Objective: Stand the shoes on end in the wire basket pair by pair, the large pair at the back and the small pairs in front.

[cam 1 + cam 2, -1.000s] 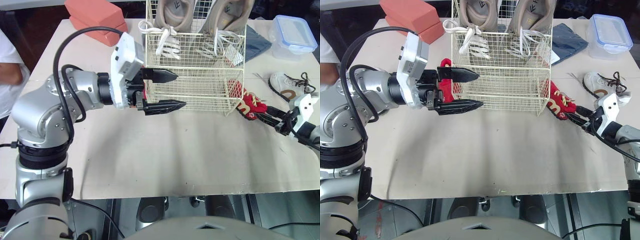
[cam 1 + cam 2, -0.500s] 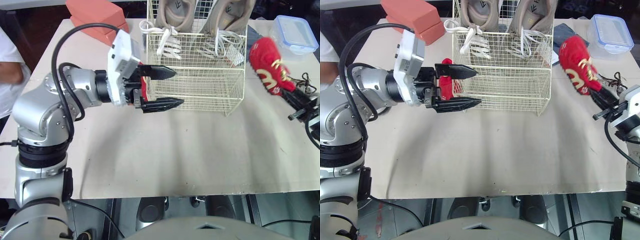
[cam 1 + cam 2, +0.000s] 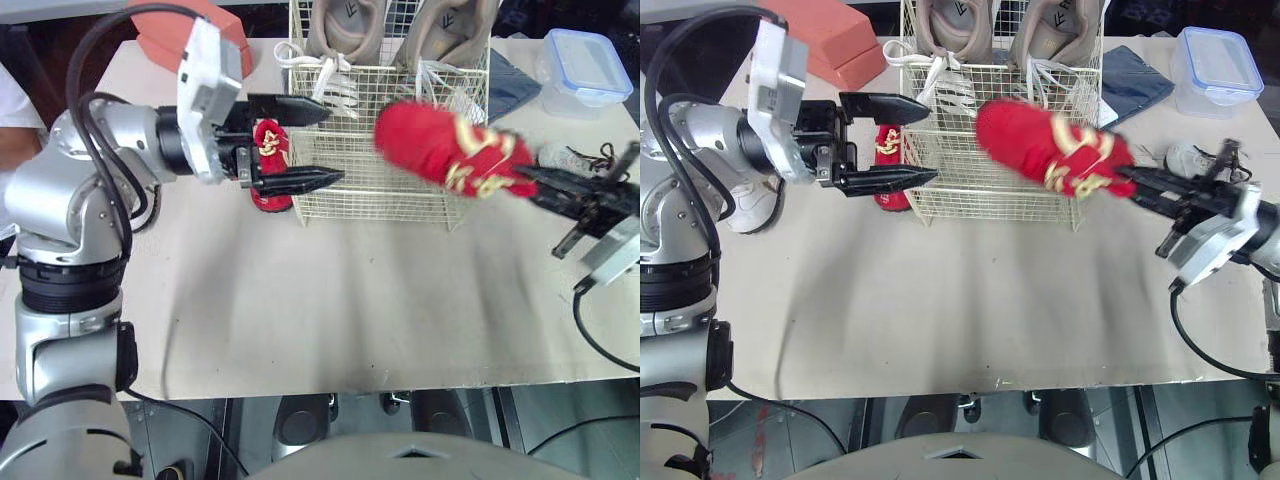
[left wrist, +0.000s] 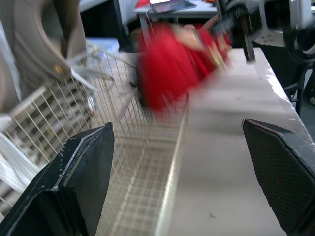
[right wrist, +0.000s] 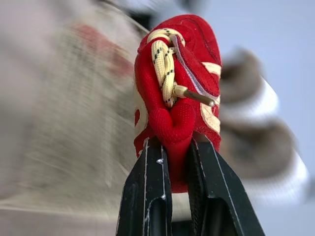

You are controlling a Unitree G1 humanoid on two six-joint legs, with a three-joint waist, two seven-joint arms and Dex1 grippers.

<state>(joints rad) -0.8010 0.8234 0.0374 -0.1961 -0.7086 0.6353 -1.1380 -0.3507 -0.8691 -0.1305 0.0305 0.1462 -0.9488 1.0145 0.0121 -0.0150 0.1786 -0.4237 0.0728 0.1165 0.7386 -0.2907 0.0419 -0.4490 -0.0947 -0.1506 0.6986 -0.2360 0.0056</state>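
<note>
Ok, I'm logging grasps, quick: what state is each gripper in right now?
Left gripper: open, holding nothing, next to the wire basket.
Right gripper: shut on the red shoe.

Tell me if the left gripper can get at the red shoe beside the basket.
Probably yes: the left gripper is open beside that red shoe, outside the wire basket, with nothing between them.

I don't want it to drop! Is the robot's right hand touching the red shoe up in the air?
Touching. In the right wrist view, the right hand pinches the red shoe, both black fingers pressed against its fabric.
</note>
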